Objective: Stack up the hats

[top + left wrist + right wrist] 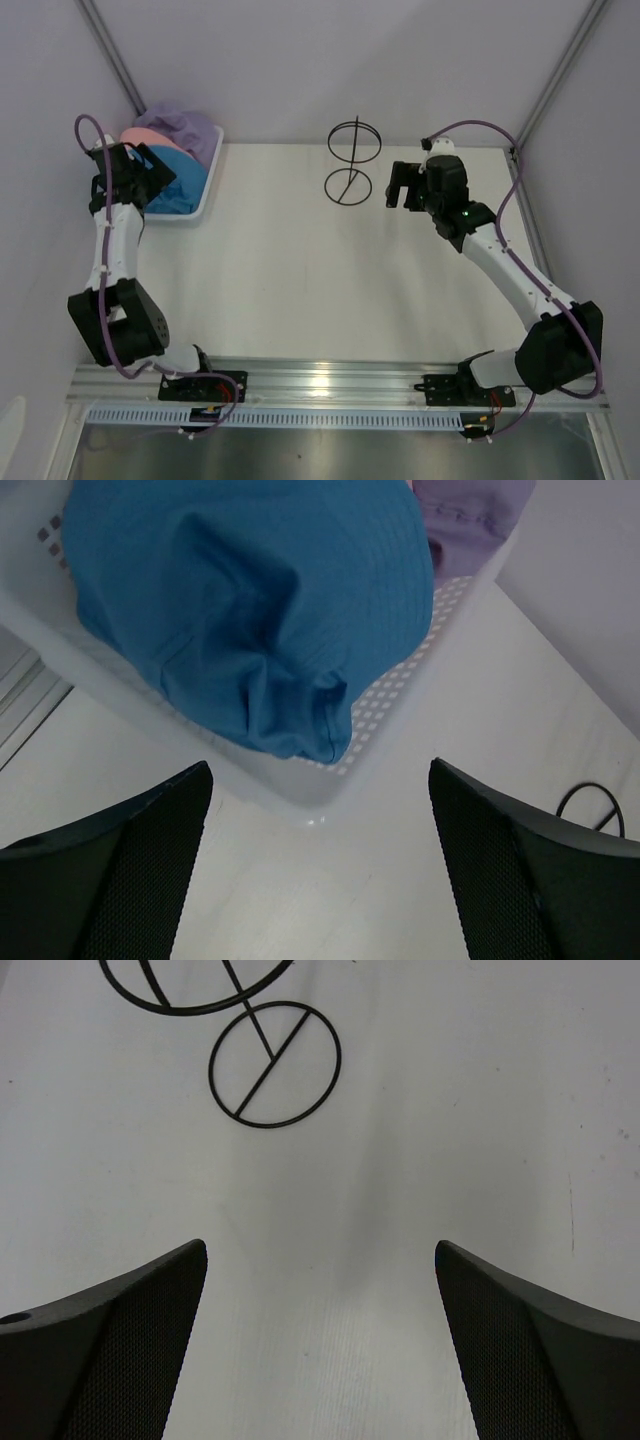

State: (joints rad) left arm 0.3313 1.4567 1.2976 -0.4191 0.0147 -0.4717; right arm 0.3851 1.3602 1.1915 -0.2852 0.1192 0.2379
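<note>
At about ten o'clock on the white table [300, 280], my left gripper [318, 775] hung over the near wall of the white mesh plastic basket [400, 695], jaws spread wide and empty. The floppy blue fabric bucket hat [250, 610] lay crumpled in the basket at my twelve o'clock, its folded edge spilling toward the rim. The lavender-purple hat [470, 520] sat behind it at one o'clock, and the pink hat [145, 137] showed beside them in the overhead view. I saw no orange hat. My right gripper [320, 1260] was likewise released over bare table, with the thin black wire stand [272, 1065] at its eleven o'clock. I judged the step in hand to be picking up the blue hat. To do it well I would need to reach past the rim and drop onto the thick bunched fold rather than flat cloth. I would pinch only the blue layer, so the basket and the other hats stayed put.
</note>
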